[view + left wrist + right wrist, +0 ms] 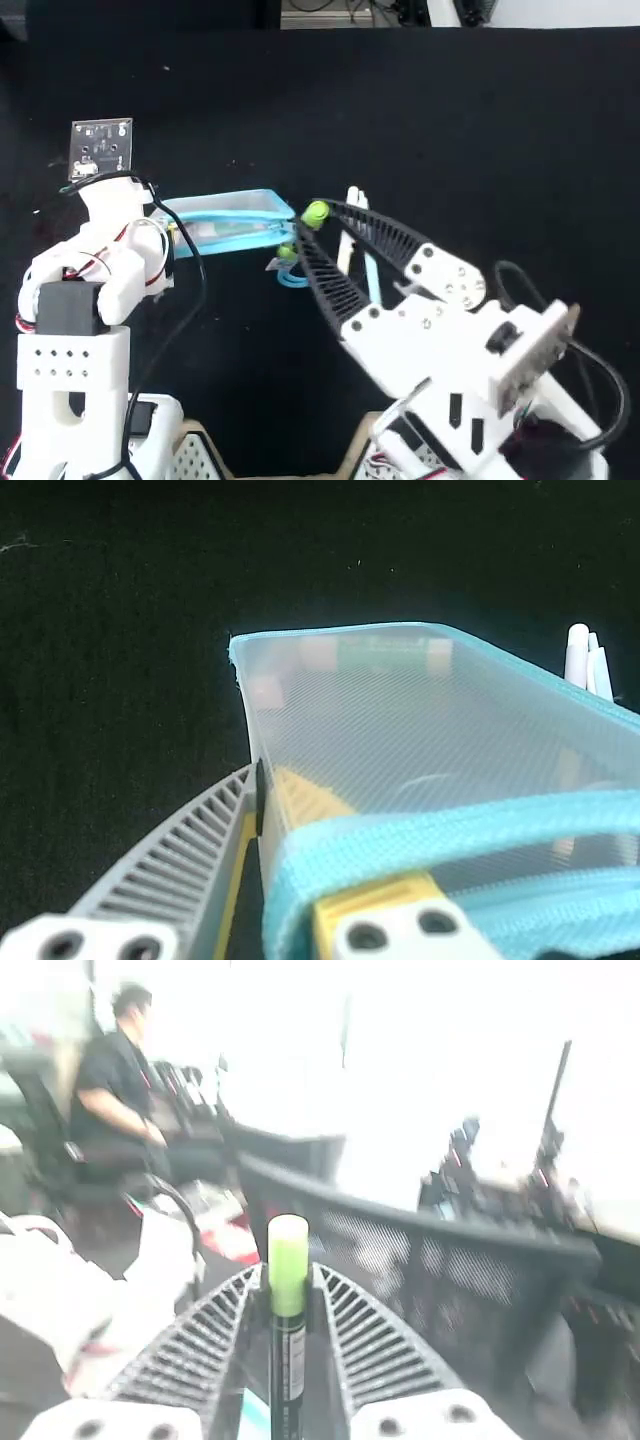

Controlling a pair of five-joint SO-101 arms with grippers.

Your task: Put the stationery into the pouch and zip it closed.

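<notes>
A translucent light-blue pouch (pixel 228 221) lies on the black table, its zipper edge facing the arms. My left gripper (pixel 170 236) is shut on the pouch's left end. In the left wrist view a grey finger and a yellow finger (pixel 300 792) pinch the pouch (pixel 400 730) wall at the zipper band. My right gripper (pixel 306 226), with black ribbed fingers, is shut on a green-capped marker (pixel 315 213) at the pouch's right end. In the right wrist view the marker (pixel 288 1280) stands between the fingers, its cap past the tips. A white pen (pixel 349 232) and a blue pen (pixel 372 276) lie under the right arm.
A light-blue strap loop (pixel 292 279) and a small green piece (pixel 287 252) lie just right of the pouch. White pen ends (pixel 582 660) show beyond the pouch in the left wrist view. Black table extends behind and to the right.
</notes>
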